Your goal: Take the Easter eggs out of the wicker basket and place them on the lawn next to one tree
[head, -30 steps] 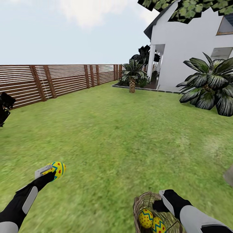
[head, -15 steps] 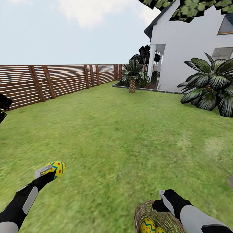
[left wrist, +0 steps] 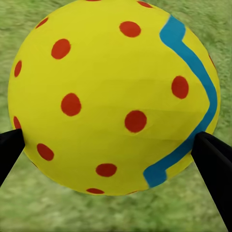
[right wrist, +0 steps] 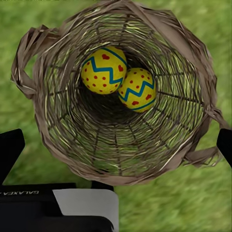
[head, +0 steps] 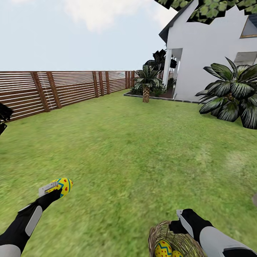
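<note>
My left gripper is shut on one yellow Easter egg and holds it above the lawn. In the left wrist view that egg sits between the two black fingers. The wicker basket stands on the grass at the lower right, with two more eggs inside. My right gripper hangs just over its rim. The right wrist view looks straight down into the basket at both eggs. The right fingers stand wide apart, touching neither egg. Blocky leaves of a tree overhang the top right; its trunk is out of view.
A brown slatted fence runs along the left and far side. The white house stands at the back right, with palm-like plants before it. A grey shape pokes in at the right edge. Open grass stretches ahead.
The whole view has shifted slightly, so the camera moved. The basket and its eggs sit lower in the picture than a second ago. Both arms keep their pose.
</note>
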Robot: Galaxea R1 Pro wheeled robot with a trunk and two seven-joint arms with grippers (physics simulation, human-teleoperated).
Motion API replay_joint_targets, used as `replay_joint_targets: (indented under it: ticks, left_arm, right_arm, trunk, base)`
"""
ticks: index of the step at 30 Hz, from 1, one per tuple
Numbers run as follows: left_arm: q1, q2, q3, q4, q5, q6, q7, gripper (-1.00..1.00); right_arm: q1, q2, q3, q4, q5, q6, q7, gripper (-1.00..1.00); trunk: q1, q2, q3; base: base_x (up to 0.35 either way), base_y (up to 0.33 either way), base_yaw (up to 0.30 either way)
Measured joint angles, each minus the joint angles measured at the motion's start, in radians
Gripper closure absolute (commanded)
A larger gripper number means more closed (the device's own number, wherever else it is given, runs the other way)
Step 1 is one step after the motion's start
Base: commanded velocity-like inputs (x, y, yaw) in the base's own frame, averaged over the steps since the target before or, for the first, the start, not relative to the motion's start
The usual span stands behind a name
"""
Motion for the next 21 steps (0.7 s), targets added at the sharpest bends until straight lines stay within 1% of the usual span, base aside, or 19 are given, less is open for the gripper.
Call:
replay_joint_targets:
  ticks: [13, 17, 21]
  left_arm:
    - [0.0, -0.001, -0.003, 0.002, -0.002, 0.0, 0.0, 1.0]
    - [0.0, -0.016, -0.003, 0.002, -0.003, 0.0, 0.001, 1.0]
    - [0.0, -0.018, -0.003, 0.001, -0.003, 0.0, 0.002, 1.0]
  right_arm:
    - [0.0, 0.0, 0.0, 0.0, 0.0, -0.001, 0.0, -1.0]
    - [0.0, 0.0, 0.0, 0.0, 0.001, -0.001, 0.0, -1.0]
    - [0.0, 0.0, 0.001, 0.0, 0.001, -0.001, 0.0, -1.0]
  trunk:
    - [0.05, -0.091, -0.041]
    - [0.065, -0.119, -0.053]
    - [0.081, -0.147, -0.066]
  base:
    - [0.0, 0.0, 0.0]
    - [0.0, 0.0, 0.0]
    - [0.0, 0.0, 0.0]
